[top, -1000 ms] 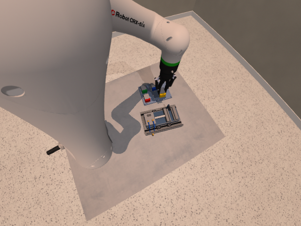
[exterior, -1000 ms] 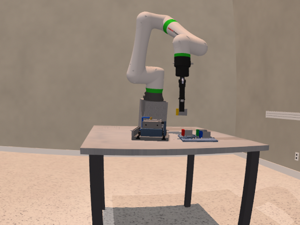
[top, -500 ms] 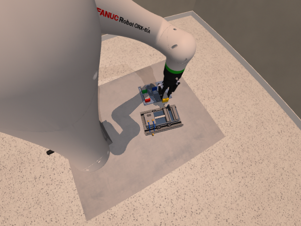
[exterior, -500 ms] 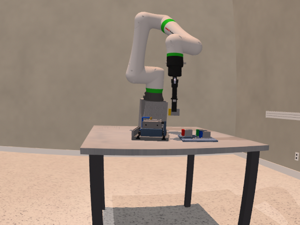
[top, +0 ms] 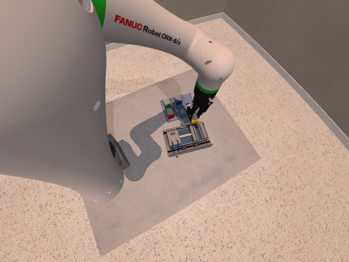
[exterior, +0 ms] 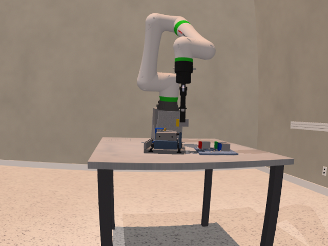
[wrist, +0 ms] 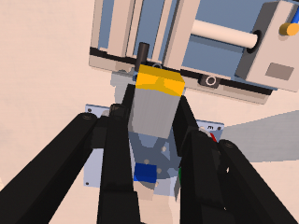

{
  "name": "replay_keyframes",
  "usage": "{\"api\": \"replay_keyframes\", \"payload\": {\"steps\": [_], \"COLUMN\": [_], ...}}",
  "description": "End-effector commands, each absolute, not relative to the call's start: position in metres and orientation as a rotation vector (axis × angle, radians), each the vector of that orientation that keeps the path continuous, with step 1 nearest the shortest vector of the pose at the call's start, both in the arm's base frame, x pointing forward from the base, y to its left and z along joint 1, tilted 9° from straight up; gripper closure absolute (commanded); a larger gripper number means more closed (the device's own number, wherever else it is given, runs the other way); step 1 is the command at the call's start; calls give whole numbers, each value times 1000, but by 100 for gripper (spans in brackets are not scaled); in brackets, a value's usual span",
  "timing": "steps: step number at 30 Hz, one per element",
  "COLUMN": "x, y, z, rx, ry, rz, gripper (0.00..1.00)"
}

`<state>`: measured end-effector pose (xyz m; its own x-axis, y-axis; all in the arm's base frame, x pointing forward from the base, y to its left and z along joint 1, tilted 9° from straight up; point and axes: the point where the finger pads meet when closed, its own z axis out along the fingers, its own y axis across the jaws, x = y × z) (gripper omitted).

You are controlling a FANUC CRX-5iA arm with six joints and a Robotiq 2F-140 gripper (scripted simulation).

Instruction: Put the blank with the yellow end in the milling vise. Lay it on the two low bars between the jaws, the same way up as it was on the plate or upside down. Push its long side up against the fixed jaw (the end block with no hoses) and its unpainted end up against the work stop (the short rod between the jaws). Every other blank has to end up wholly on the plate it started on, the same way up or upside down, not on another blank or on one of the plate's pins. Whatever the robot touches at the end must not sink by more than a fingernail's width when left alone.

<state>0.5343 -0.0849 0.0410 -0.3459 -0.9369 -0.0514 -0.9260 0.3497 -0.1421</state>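
My gripper point(wrist: 153, 102) is shut on the grey blank with the yellow end point(wrist: 154, 100); it also shows in the top view point(top: 194, 121) and the exterior view point(exterior: 182, 122). I hold it well above the table, over the gap between the plate point(top: 176, 108) and the vise point(top: 186, 137). In the wrist view the yellow end points toward the vise point(wrist: 196, 42), near its edge and the short dark work stop rod point(wrist: 142, 55). The vise's block with blue hoses point(top: 174, 139) is at its left end in the top view; the plain end block point(top: 203, 130) is at its right.
The plate holds blanks with a red end point(top: 170, 115), a green end point(top: 167, 106) and a blue end point(top: 179, 103). In the exterior view they stand right of the vise point(exterior: 165, 143). The arm's base rises behind the vise.
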Motion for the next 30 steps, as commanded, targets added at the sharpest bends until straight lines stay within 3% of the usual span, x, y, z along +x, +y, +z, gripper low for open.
{"api": "replay_keyframes", "payload": {"steps": [1,30], "x": [534,522], "y": [-96,-177], "z": [41,37], "rx": [-1719,-1719], "ry": [2475,2475], "rz": [-133,-134], "gripper": [90,90]}}
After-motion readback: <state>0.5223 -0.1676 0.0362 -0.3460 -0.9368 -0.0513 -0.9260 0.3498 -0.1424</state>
